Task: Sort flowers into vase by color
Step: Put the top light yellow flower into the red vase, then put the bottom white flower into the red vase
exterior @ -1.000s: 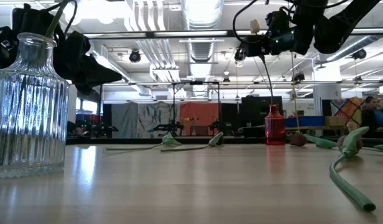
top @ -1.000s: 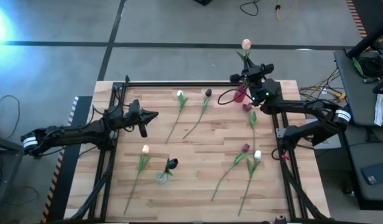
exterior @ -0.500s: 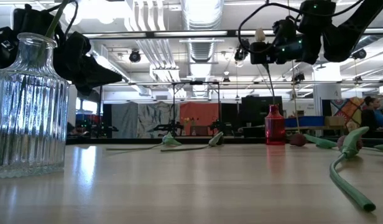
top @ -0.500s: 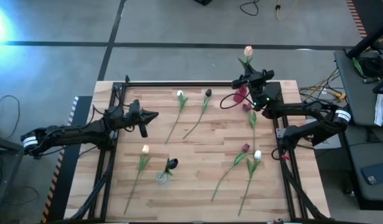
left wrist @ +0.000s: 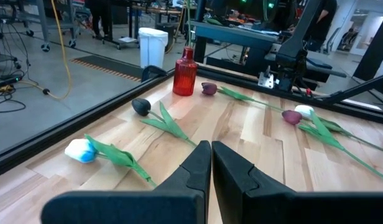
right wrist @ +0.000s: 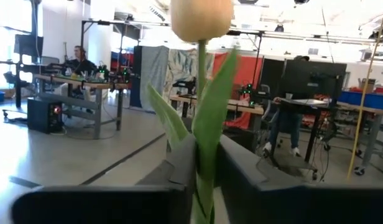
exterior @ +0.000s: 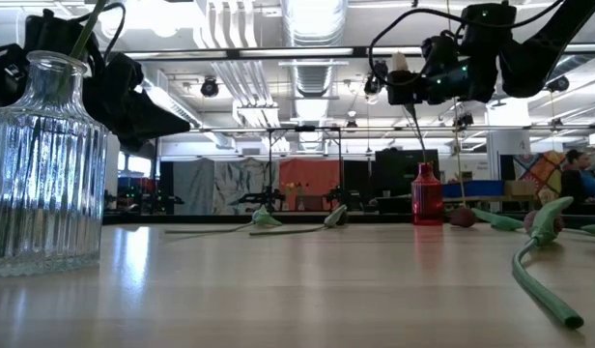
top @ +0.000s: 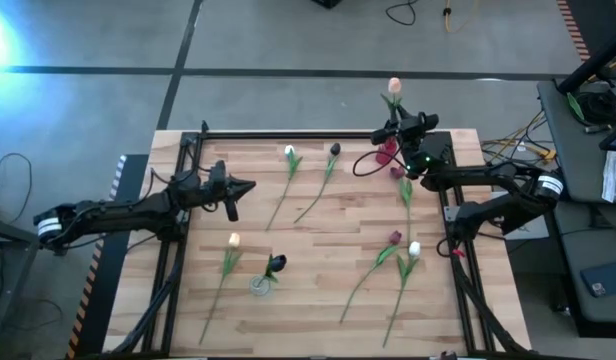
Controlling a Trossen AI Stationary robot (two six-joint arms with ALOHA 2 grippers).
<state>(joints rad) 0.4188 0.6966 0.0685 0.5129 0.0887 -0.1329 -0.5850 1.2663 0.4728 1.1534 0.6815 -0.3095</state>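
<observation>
Currently the right gripper (top: 396, 133) hangs above the small red glass bottle vase (top: 387, 151) at the far right corner of the pale wooden slatted table (top: 318, 240), its two dark fingers clamped on the green stem of a peach-headed artificial tulip (top: 394, 88). In the right wrist view that tulip (right wrist: 201, 18) stands upright between the fingers, its cream head above them and its leaves (right wrist: 207, 118) pressed in the grip. From the low view the stem runs down toward the red vase's (exterior: 426, 196) neck; whether its tip is inside cannot be told.

Beside the red vase, a dark maroon tulip (top: 398, 173) lies on the table with its stem trailing toward the near edge. Farther from the vase, toward the table's middle, lie a white tulip (top: 289, 152) and a dark purple tulip (top: 334, 150). Well away from it, by the near edge, stands a clear ribbed glass bottle vase (top: 259, 286) with a dark tulip (top: 276, 264) in it.

The left gripper (top: 233, 190) waits over the left side of the table, well apart from the red vase, its fingers (left wrist: 194, 171) pressed together on nothing.
</observation>
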